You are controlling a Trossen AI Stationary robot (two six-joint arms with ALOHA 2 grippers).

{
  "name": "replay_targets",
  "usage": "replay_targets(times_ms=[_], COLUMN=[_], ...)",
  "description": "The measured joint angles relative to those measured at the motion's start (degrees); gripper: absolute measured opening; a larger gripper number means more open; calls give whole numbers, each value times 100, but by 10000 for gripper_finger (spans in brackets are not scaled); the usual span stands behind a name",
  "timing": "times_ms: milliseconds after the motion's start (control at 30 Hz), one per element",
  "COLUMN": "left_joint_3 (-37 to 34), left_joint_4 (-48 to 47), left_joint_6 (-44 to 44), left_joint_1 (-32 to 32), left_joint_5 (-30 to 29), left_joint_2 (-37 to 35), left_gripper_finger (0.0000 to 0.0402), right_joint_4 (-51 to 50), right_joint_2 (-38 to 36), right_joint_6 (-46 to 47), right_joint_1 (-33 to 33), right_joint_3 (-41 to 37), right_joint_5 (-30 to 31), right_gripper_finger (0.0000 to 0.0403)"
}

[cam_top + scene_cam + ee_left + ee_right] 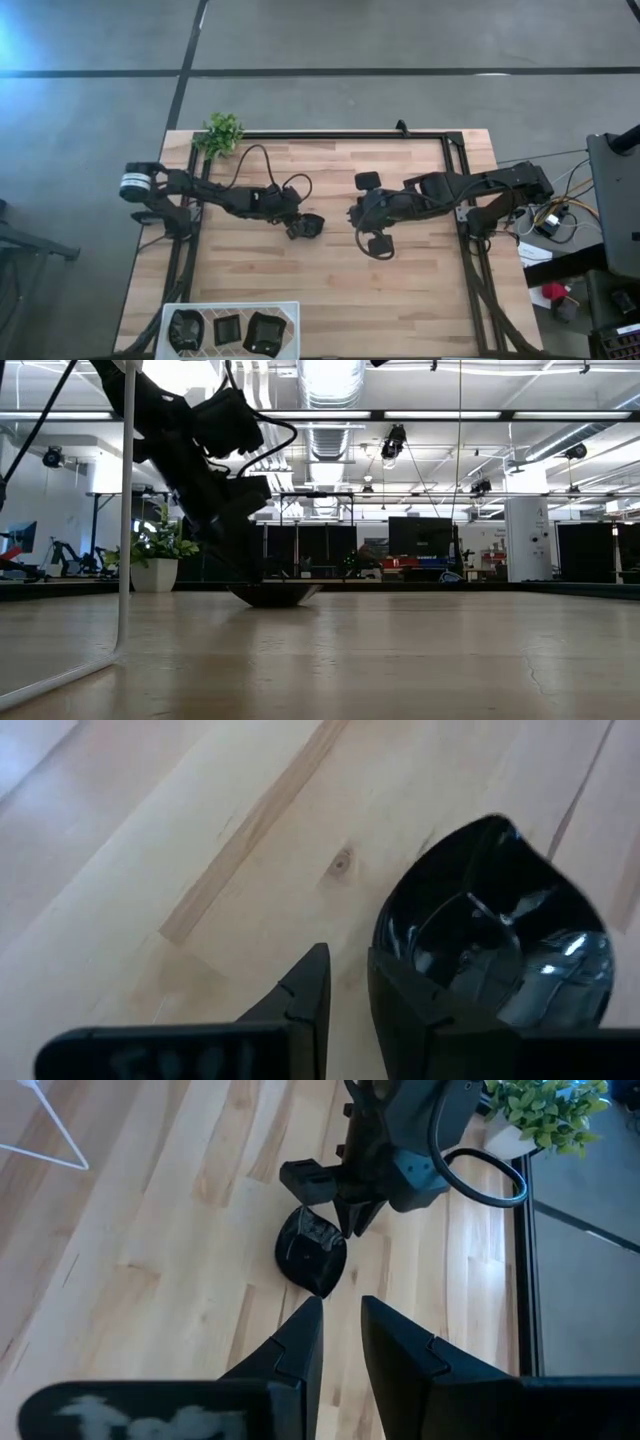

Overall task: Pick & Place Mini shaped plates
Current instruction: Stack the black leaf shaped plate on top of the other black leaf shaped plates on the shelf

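Observation:
One glossy black mini shaped plate (312, 225) (275, 595) (490, 935) (310, 1255) rests by its underside on the wooden table, near the middle. My left gripper (298, 228) (346, 952) (350, 1228) slants down beside its rim. Its fingers stand a narrow gap apart with only bare wood between them, and the plate lies outside that gap. My right gripper (358, 214) (342, 1302) hangs higher, to the right of the plate, narrowly open on nothing. Three more black plates (228, 330) lie in a white tray (230, 305). My left gripper has one finger (400, 995) standing with its outer side right at the plate's rim (385, 935). Whether it touches the rim I cannot tell. The plate lies flat on the table and is not between the fingers.
The white tray stands on wire legs (125, 510) at the near left corner. A small green plant (222, 133) (160, 550) sits at the far left corner. Black frame rails (340, 134) run along the table's far and side edges. Bare wood spreads toward the near edge.

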Motion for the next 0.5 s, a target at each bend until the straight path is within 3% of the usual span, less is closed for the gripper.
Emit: replay_targets(times_ms=[500], left_joint_3=[37], left_joint_4=[146], left_joint_6=[2], left_joint_1=[0], left_joint_5=[208], left_joint_2=[87], left_gripper_finger=[64], right_joint_4=[9], right_joint_2=[0], right_joint_6=[0], right_joint_1=[0], right_joint_3=[0], right_joint_5=[2], right_gripper_finger=[68])
